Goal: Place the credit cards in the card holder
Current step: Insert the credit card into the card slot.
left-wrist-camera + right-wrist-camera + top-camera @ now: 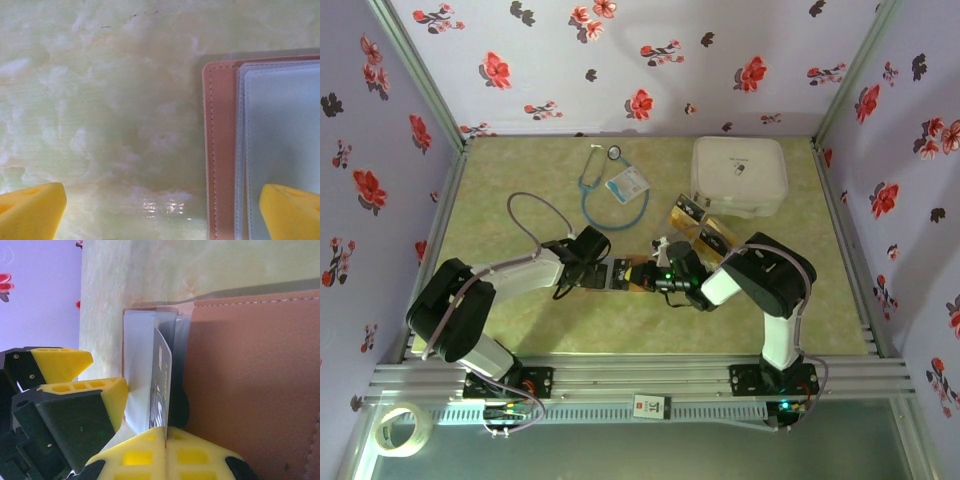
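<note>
From above, both arms are reaching toward the middle of the table (520, 330). The left gripper (608, 270) and right gripper (661, 276) are meeting over the card holder (632, 276), which is lying open between them. At this distance I cannot tell how the fingers are standing. Loose credit cards (695, 213) are lying to the right and farther back, just beside the white case (740, 177). A stethoscope (610, 185) and a badge card (627, 183) are sitting farther back, left of the case. A tape roll (400, 428) is resting at the near left, off the table.

The left wrist camera is looking straight down. The left gripper (160, 212) is hanging with its fingertips (32, 210) spread wide and gripping nothing. The other tip is hovering over the card holder (220, 150), whose tan stitched edge and clear pockets (280, 140) are lying flat.

The right wrist camera is bringing in the grip itself. The right gripper (166, 437) is pinching a credit card (162, 385) between closed fingers (130, 457). The credit card is standing on edge, seen at a slant, against a clear pocket (140, 340) of the card holder (250, 390). The left gripper (107, 374) is waiting just beside it.
</note>
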